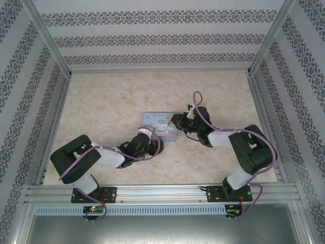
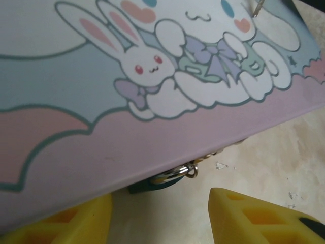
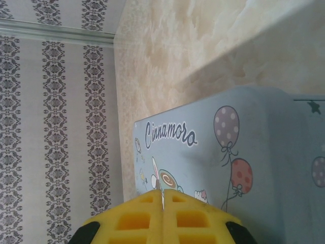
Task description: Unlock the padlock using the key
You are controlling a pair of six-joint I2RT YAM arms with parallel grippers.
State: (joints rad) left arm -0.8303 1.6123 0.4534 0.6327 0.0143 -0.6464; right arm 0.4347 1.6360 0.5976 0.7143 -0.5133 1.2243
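Teal padlock tucked under the lid edge of the pastel tin, by the tabletop, left end effector spread apart and empty just before it, right end effector pinching the thin key over the tin

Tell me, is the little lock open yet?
Not yet, it seems. Done: the right gripper is shut on a thin metal sliver, likely the key, near the tin. In hand: the open left gripper sits by the padlock, which peeks from under the tin's edge, not gripped. Left: hold the padlock, put the key in, turn it.
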